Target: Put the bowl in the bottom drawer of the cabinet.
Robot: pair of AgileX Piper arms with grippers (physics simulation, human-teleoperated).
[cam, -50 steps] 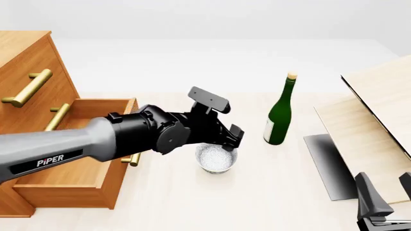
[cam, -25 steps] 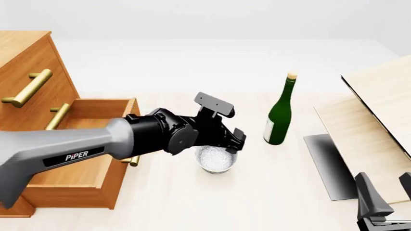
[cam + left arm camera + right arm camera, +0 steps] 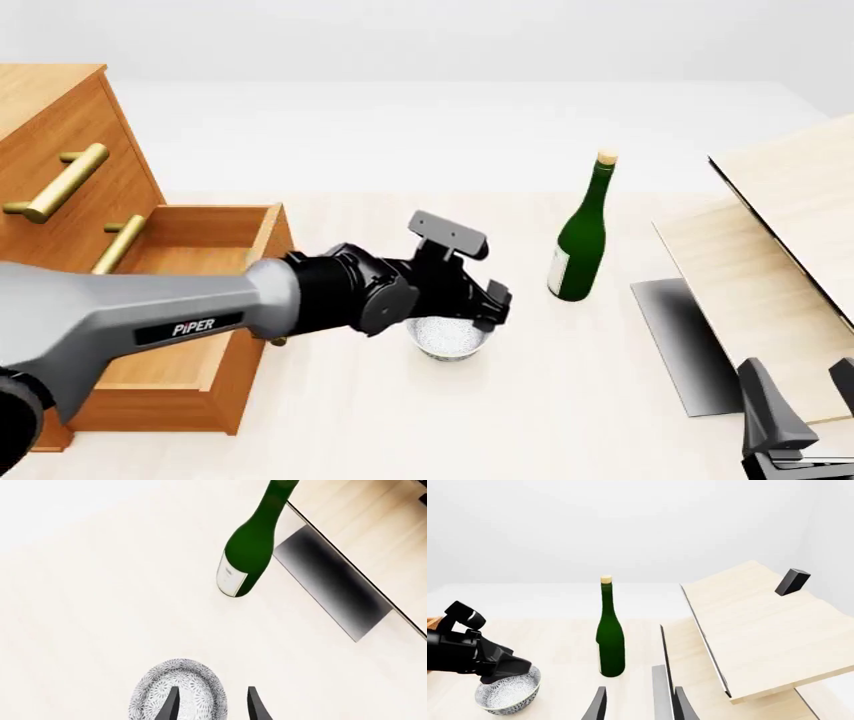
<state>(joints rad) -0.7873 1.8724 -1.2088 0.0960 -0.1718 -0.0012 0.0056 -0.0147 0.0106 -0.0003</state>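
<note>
Left wrist: left gripper (image 3: pixel 212 706) is spread, one finger inside the bowl (image 3: pixel 179 692), one outside, straddling its rim. One bottle (image 3: pixel 248 550) beyond the bowl.

Front: bowl (image 3: pixel 451 338) on the table, between bottle (image 3: pixel 581 235) and open bottom drawer (image 3: pixel 167 320). Three drawers, one bowl.

Right wrist: right gripper (image 3: pixel 639 706) parted, empty, far from the bowl (image 3: pixel 507 692). I judge the left arm nearer.

The left gripper (image 3: pixel 483 300) covers the far rim of the bowl (image 3: pixel 451 340) in the front view, and its fingertips are hidden there. The cabinet (image 3: pixel 54 130) runs off the left edge (top drawer barely seen). The right gripper (image 3: pixel 801 420) is cropped at the bottom corner.
</note>
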